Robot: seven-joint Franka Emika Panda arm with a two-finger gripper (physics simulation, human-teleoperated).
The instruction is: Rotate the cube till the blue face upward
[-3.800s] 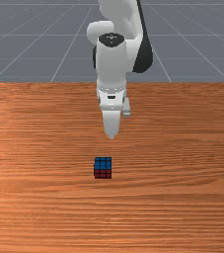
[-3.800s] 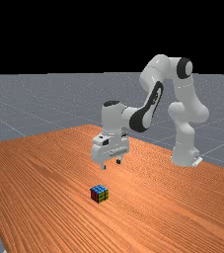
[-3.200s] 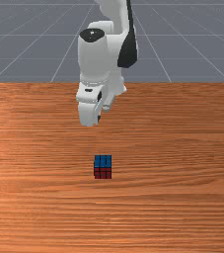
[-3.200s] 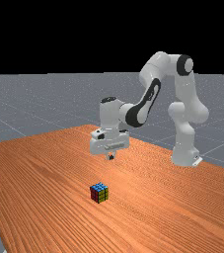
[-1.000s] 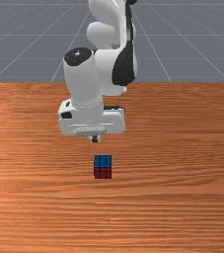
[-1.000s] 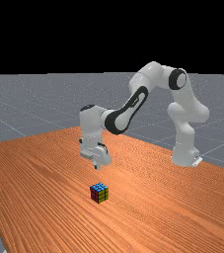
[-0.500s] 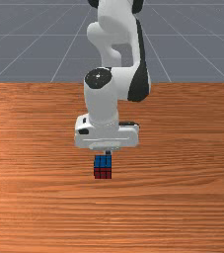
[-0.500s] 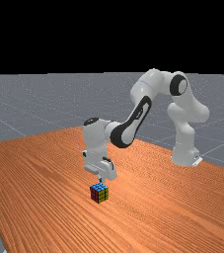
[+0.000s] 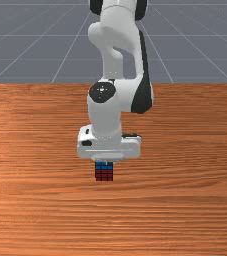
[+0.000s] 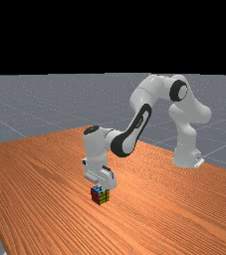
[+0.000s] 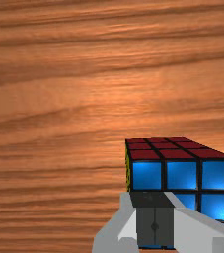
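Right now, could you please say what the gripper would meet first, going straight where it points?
Probably the cube, which lies blue side up under the gripper; any gap is hard to judge.

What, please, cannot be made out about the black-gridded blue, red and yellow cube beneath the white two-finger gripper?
Underside of the cube, far view: hidden against the orange-brown wooden table.
Face towards the arm's base, front view: behind the cube's own body.
Part of the blue top face, wrist view: covered by the shut gripper.
Whether the fingertips touch that blue face, far view: too small to tell.
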